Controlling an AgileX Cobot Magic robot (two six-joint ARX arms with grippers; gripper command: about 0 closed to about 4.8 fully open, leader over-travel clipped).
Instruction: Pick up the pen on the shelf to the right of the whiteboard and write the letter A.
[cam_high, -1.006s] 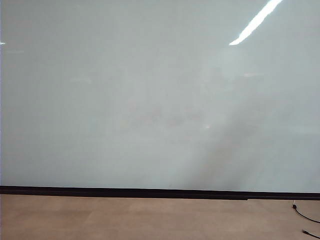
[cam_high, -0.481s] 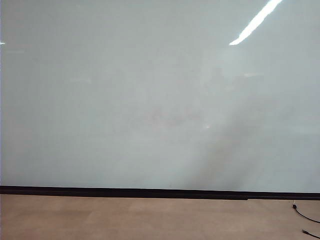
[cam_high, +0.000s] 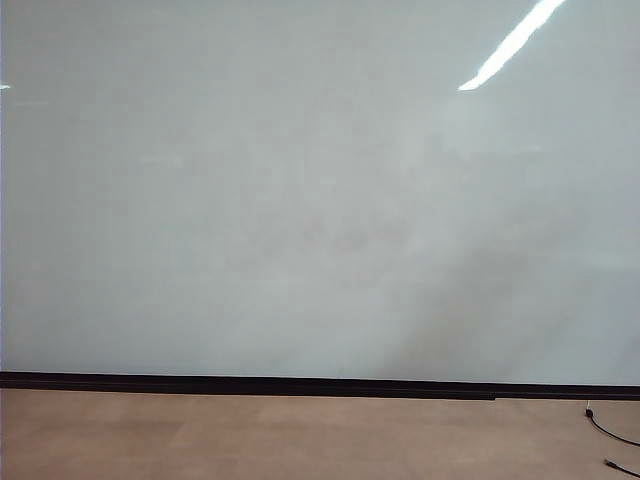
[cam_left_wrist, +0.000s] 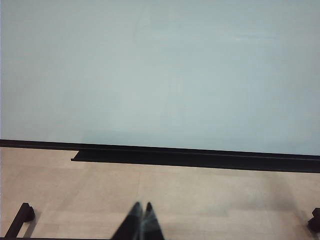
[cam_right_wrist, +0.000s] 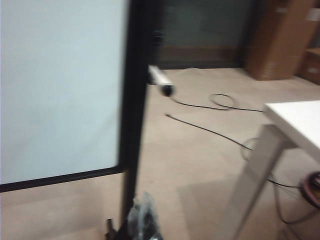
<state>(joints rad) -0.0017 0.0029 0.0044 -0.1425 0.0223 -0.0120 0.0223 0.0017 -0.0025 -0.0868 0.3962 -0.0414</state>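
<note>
whiteboard fills exterior view, blank, no arm of mine in that frame. my left gripper at bottom centre of left wrist frame, tips pressed together, holding nothing, facing board and black tray. my right gripper blurred, jaws closed, empty. pen juts from board's dark side frame, well apart from it.
</note>
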